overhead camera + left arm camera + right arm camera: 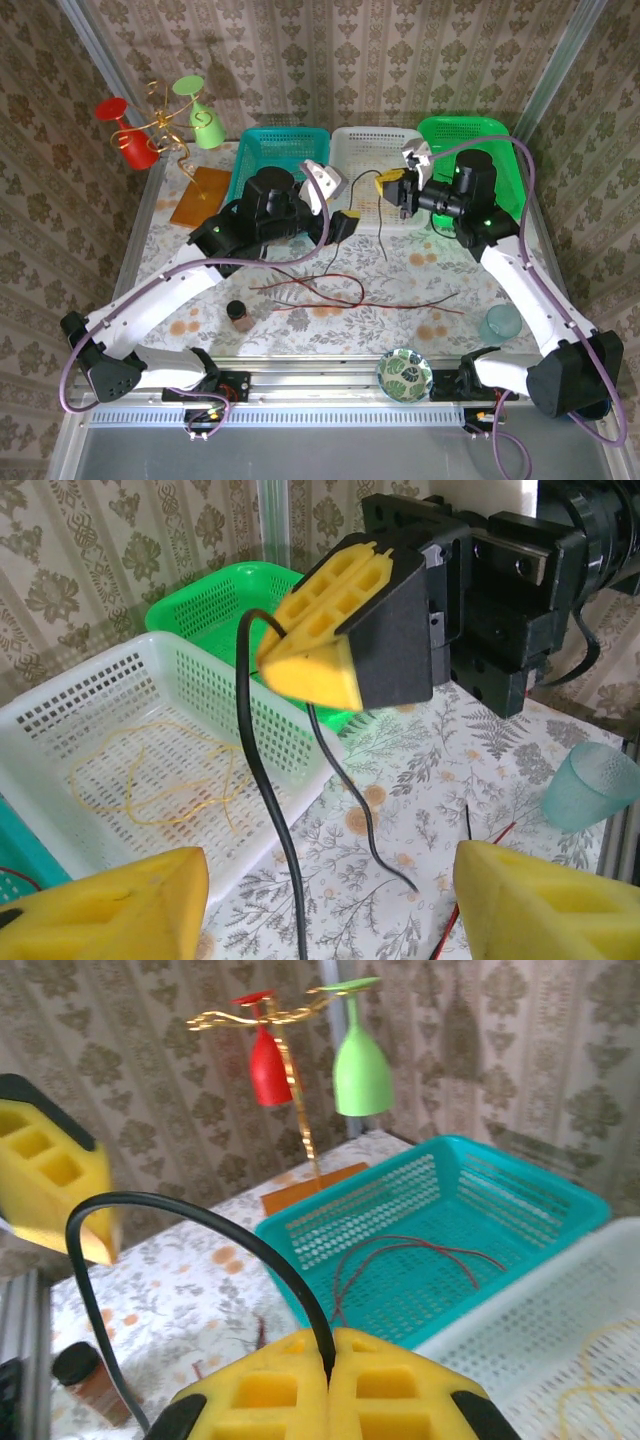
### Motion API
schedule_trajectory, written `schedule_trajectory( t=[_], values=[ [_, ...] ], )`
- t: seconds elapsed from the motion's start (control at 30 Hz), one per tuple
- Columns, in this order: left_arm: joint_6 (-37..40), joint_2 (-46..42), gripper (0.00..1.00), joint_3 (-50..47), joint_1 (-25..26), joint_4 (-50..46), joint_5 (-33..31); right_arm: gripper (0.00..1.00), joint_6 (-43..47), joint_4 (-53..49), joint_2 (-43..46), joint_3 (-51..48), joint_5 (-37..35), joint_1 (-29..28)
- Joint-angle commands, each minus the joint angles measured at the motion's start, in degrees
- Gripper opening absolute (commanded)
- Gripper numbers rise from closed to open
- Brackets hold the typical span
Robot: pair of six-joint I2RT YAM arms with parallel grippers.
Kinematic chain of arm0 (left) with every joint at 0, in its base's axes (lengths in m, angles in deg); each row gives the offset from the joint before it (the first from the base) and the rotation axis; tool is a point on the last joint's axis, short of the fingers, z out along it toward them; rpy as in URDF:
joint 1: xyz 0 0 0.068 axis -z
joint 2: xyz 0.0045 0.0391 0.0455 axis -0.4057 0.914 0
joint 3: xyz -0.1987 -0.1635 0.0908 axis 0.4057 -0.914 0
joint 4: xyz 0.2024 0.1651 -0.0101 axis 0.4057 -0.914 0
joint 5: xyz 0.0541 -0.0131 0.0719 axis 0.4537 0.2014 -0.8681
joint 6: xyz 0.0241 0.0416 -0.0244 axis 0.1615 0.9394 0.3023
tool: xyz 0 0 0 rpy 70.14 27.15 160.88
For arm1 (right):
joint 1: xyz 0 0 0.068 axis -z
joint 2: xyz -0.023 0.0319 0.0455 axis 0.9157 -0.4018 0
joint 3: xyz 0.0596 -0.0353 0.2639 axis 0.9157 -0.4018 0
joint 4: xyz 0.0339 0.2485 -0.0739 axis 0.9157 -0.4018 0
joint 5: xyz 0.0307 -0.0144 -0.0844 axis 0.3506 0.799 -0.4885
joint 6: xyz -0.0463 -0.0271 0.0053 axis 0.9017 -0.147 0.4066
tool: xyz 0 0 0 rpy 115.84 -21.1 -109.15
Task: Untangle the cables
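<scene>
We saw a big table (300, 335) with a flowery cloth on it. The left arm (150, 300) and the right arm (525, 290) both reached across it toward the far side. Three baskets sat there in a row: a teal basket (285, 132), a white basket (375, 131) and a green basket (460, 122).

The right gripper (398, 185) hung over the near edge of the white basket. Its yellow jaws were pressed tight together, and they pinched the black cable (383, 225). In the right wrist view the black cable (200, 1207) came up out of the crack between the closed jaws of the right gripper (328, 1345), made a hoop, and dropped down on the left.

The left gripper (335, 200) was just beside the right one, over the table in front of the teal and white baskets. Its jaws stood wide apart and held nothing. In the left wrist view the black cable (255, 770) hung down from the right gripper (290, 650) and ran between the open jaws of the left gripper (330, 880). It touched neither of them. Its other end curled down toward the cloth.

The other cables lay loose. The red cables (300, 283) were spread on the table between the two arms. A yellow cable (128, 780) lay in the white basket (60, 710). One more red cable (430, 1246) lay in the teal basket (520, 1185).
</scene>
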Motion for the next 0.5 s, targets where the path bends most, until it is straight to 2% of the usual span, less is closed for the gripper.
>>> schedule_trajectory(
  t=[0.0, 0.13, 0.27, 0.47],
  values=[
    [0.10, -2.53, 0.70, -1.85, -0.66, 2.99, -2.36, 0.00, -0.23, -2.63, 2.39, 1.83, -7.00, 2.48],
    [0.00, -4.67, 0.71, -4.50, -1.37, 4.28, -3.69, 0.00, -1.38, -2.79, 3.47, 1.93, -15.35, 6.63],
    [-0.18, -5.85, 0.72, -6.10, -1.75, 4.43, -3.94, 0.00, -8.65, -0.73, 3.35, 1.86, -28.28, 12.38],
    [-0.67, -6.67, 0.72, -7.34, -2.08, 4.49, -4.05, 0.00, -17.41, 4.71, -0.87, 3.58, -32.09, 21.98]
  ],
)
